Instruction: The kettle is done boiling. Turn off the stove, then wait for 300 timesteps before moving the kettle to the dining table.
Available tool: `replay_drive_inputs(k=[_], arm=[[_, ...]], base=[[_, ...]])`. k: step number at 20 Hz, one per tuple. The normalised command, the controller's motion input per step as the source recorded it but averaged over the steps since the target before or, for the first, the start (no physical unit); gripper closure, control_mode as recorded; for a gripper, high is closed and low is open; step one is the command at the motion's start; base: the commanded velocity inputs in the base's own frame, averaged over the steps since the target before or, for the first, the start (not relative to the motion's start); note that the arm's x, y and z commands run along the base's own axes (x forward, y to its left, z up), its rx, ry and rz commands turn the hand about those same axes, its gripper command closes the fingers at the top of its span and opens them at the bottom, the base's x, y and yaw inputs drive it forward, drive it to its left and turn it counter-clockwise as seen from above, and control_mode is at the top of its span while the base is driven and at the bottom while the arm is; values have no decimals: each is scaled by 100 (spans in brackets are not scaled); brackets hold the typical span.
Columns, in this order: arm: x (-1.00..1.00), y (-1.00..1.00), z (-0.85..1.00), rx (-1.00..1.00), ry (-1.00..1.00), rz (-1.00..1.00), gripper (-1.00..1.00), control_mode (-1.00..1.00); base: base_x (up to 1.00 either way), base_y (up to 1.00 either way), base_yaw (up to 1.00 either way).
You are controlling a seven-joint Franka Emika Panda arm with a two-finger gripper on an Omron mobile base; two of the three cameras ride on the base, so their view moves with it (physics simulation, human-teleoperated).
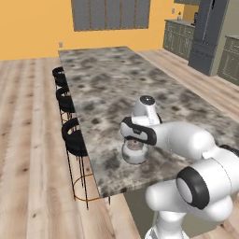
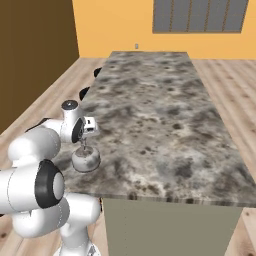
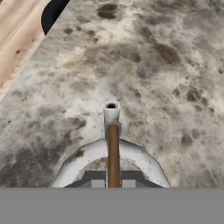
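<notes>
The gripper is pointing down over the table's near end, its jaws closing tight on the kettle's thin brown handle. In the hand view the two dark fingertips are sitting on either side of that handle, which is running straight away from them along the middle of the kettle's top.

Directly beneath the gripper the kettle is hanging or resting right at the marble surface; whether its base is touching the top cannot be told. In the hand view its rounded silver body is curving out to both sides of the fingers, and its short spout is pointing away from the gripper, across the tabletop.

The table is spreading out under and beyond the gripper, its grey-brown speckled marble running far ahead toward an orange wall. In the left base view the kettle is sitting near the table's close edge, a little in from the side lined with stools.

Off to the gripper's left, below the table's long edge, black round stools are standing in a row on the wooden floor, each one farther off than the last. In the hand view one stool's dark seat is peeking past the table's left edge.
</notes>
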Motion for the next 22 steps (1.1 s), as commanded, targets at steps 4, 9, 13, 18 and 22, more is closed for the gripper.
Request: replay_drive_inputs(k=[4,9,13,18,22], arm=[[0,2,-5,0,0,0,-100,-100],[-1,0,0,0,0,0,-100,-100],[-3,0,4,0,0,0,-100,-100],[0,0,29,-1,1,-1,-100,-100],[0,0,36,-3,2,-2,-100,-100]], base=[[0,0,0],[0,0,0],[0,0,0],[0,0,0],[0,0,0]])
